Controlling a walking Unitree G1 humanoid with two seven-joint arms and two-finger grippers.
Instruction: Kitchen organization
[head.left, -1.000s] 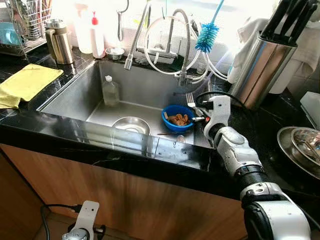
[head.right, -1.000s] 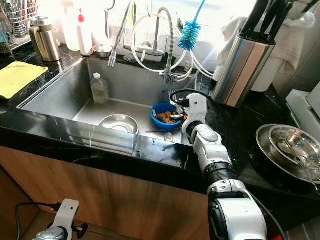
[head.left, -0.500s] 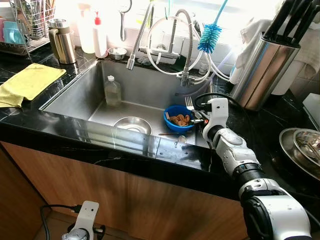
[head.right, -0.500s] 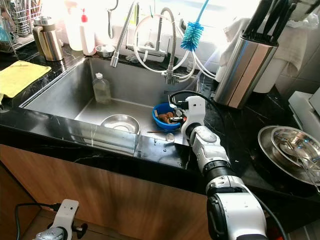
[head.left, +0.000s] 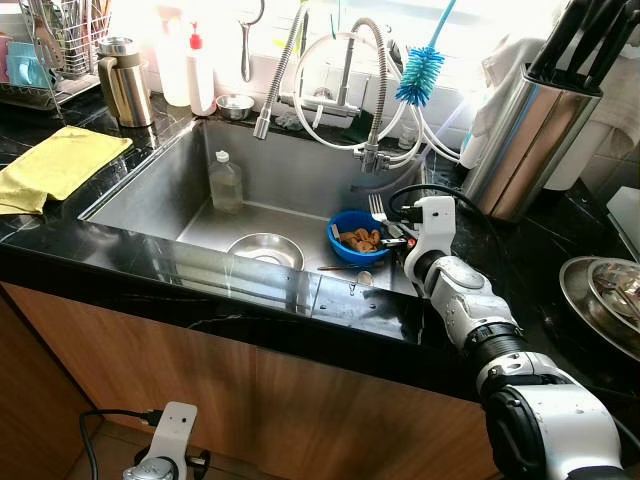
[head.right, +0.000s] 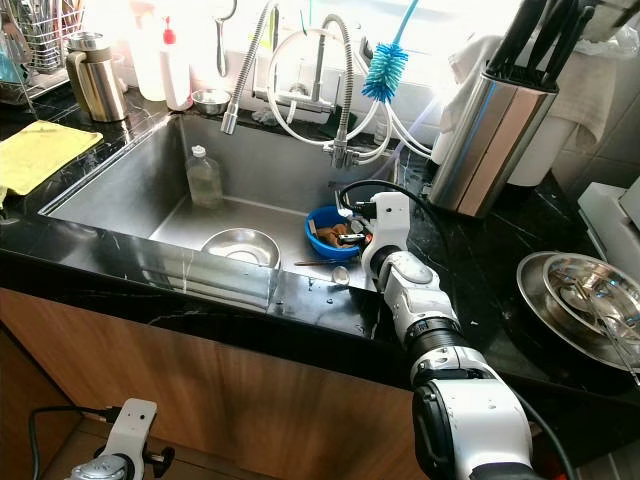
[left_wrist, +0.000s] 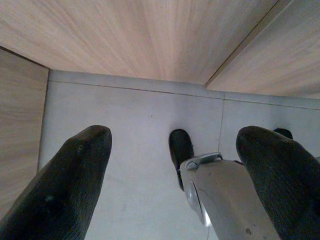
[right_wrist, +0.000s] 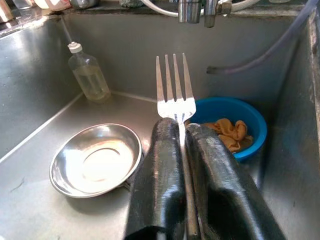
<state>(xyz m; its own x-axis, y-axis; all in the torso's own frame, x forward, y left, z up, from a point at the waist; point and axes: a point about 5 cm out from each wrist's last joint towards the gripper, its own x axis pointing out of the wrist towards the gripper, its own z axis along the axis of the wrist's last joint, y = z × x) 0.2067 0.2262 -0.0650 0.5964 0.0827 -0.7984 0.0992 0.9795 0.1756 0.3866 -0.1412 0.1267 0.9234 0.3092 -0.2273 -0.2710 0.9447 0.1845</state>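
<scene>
Gripping fork (right_wrist: 175, 95), right hand (right_wrist: 182, 131), above sink (head.left: 150, 190)

Head stereo pair: high, looking forward and down over near counter edge into sink (head.left: 150, 190); right eye offset slightly right. Both share sink, blue bowl (head.right: 330, 232), steel bowl (head.left: 264, 250), right arm.

Right wrist: low inside sink, close, facing far wall along fingers (right_wrist: 160, 170); shares both bowls, bottle (right_wrist: 89, 75).

Left wrist: low, facing down at floor (left_wrist: 135, 130), cabinet front.
</scene>
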